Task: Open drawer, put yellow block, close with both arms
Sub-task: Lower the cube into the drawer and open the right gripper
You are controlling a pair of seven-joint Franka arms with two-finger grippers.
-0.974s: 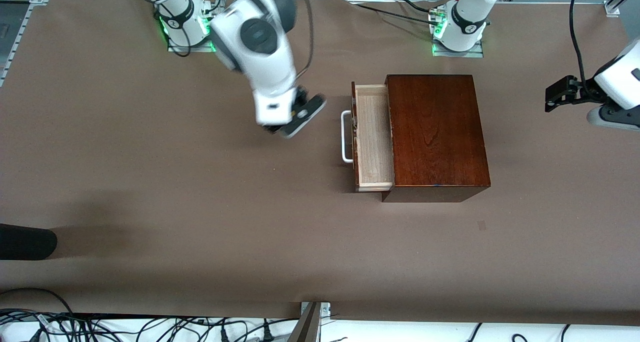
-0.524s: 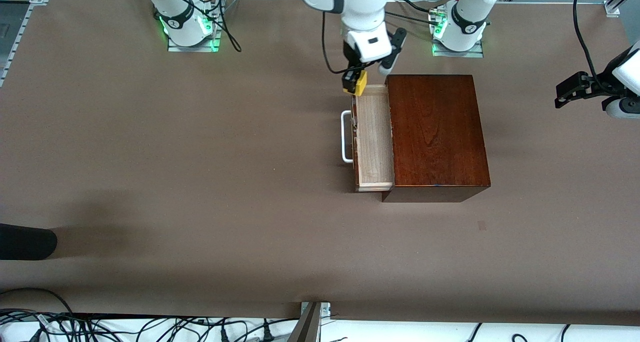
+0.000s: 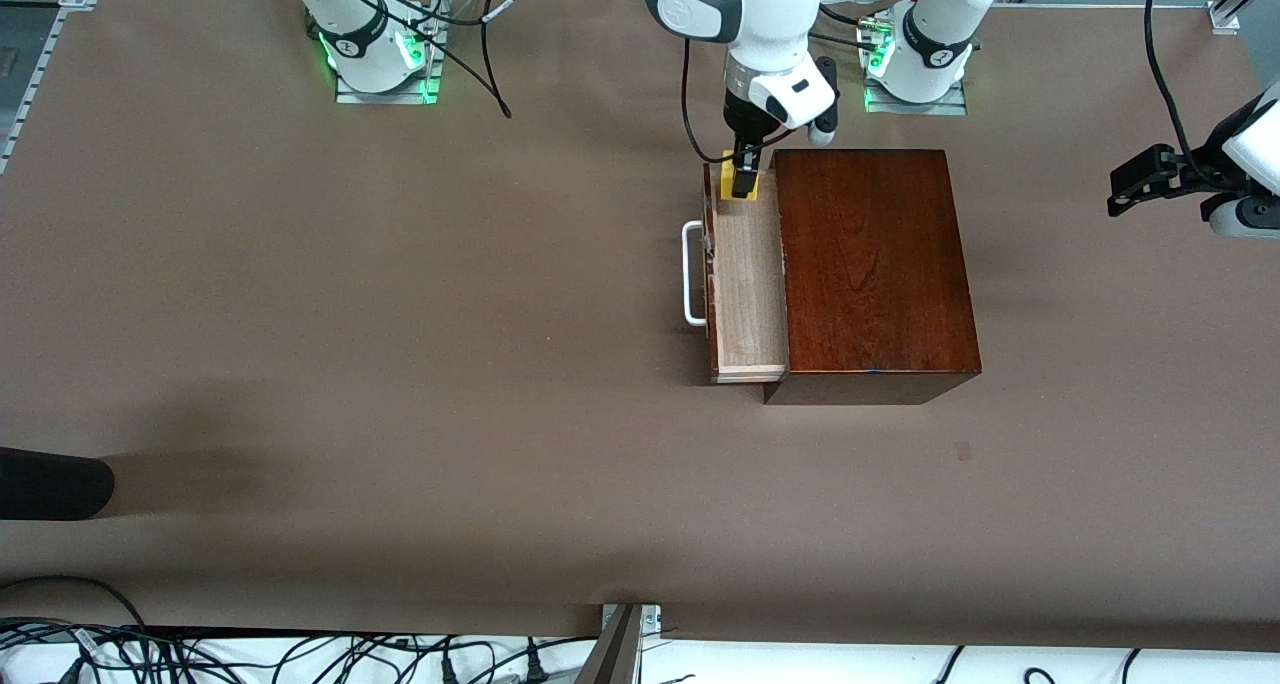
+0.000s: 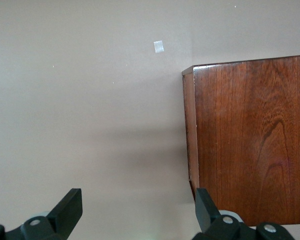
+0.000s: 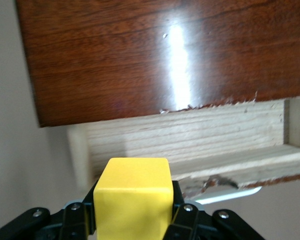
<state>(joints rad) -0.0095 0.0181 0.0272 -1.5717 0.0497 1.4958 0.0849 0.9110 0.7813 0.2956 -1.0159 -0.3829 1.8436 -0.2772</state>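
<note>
Right hand (image 3: 744, 178) clamped on yellow block (image 3: 744, 167), moved over open drawer (image 3: 745, 294); left hand (image 3: 1135, 184) apart, waiting.

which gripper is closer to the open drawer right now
Right. The right gripper, shut on the yellow block, is over the drawer at its end toward the robots' bases. The left gripper waits open above the table off the wooden box, at the left arm's end.
</note>
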